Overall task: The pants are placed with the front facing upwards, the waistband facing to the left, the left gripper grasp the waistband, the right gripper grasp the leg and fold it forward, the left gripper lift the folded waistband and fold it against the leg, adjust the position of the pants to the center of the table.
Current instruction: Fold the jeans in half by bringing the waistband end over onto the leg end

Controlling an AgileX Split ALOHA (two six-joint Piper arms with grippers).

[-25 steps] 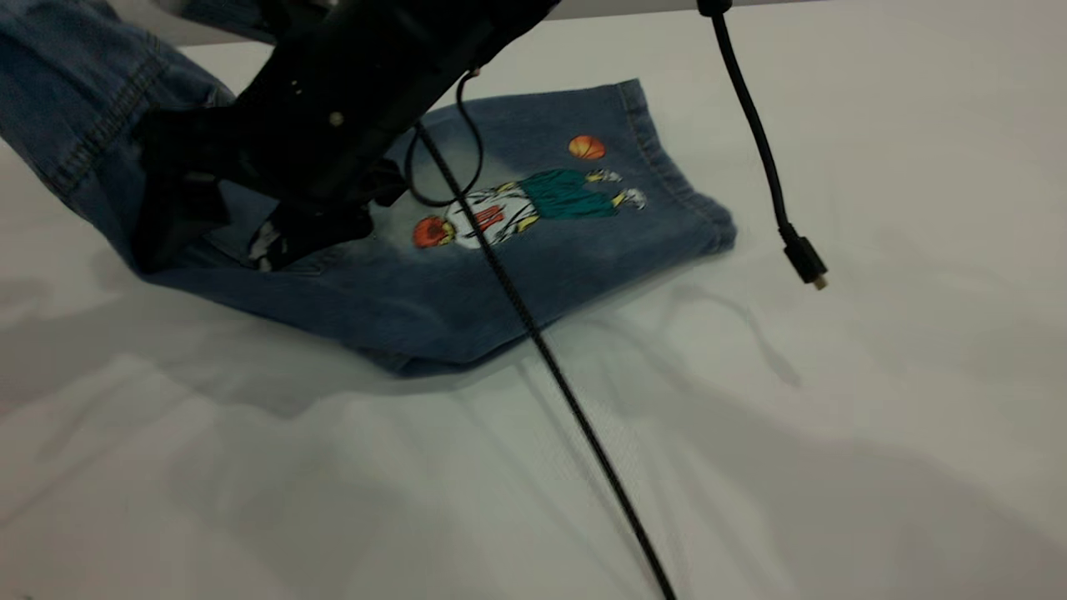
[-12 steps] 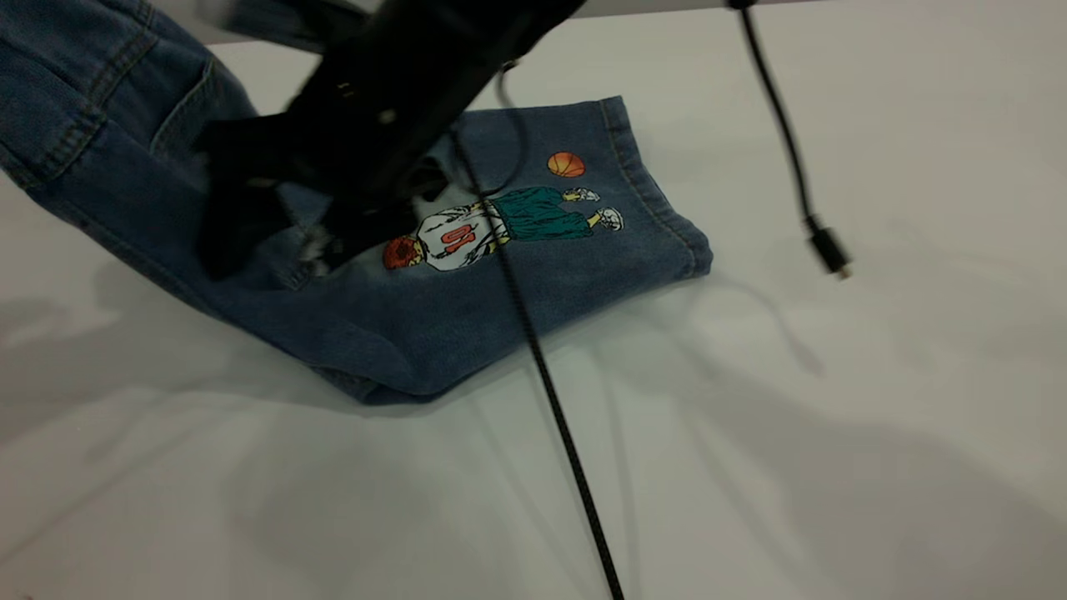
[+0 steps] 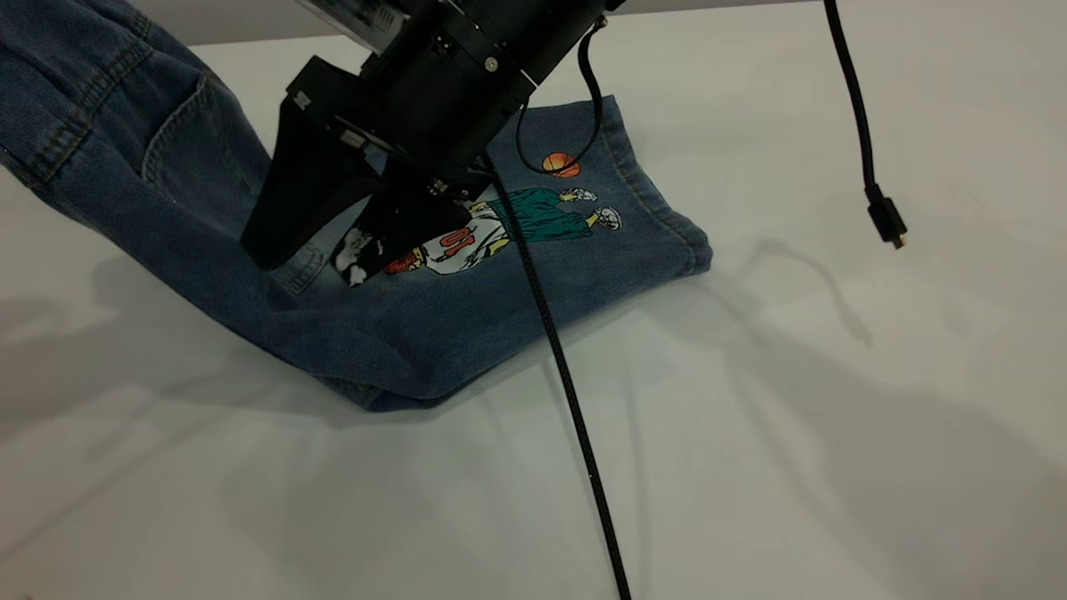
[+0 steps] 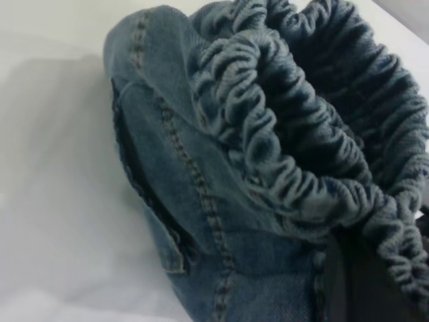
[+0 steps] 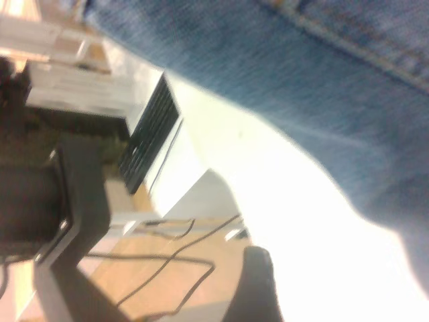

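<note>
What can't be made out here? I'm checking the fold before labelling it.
- Exterior view: the right gripper covers part of the print on the pants.
- Exterior view: the lifted waistband is cut off by the upper left edge.
- Right wrist view: blurred, only denim is recognisable.

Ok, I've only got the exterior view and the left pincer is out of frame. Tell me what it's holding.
Observer: The left wrist view shows the gathered waistband bunched right against the left pincer, which grips it.
Operator: Say whether that end is off the table.
Observer: Yes. In that view the white table lies beneath the hanging denim.
Operator: Now check the right pincer's own camera.
Observer: It shows a band of the pants with bare table alongside. The right pincer is open and grips nothing.
</note>
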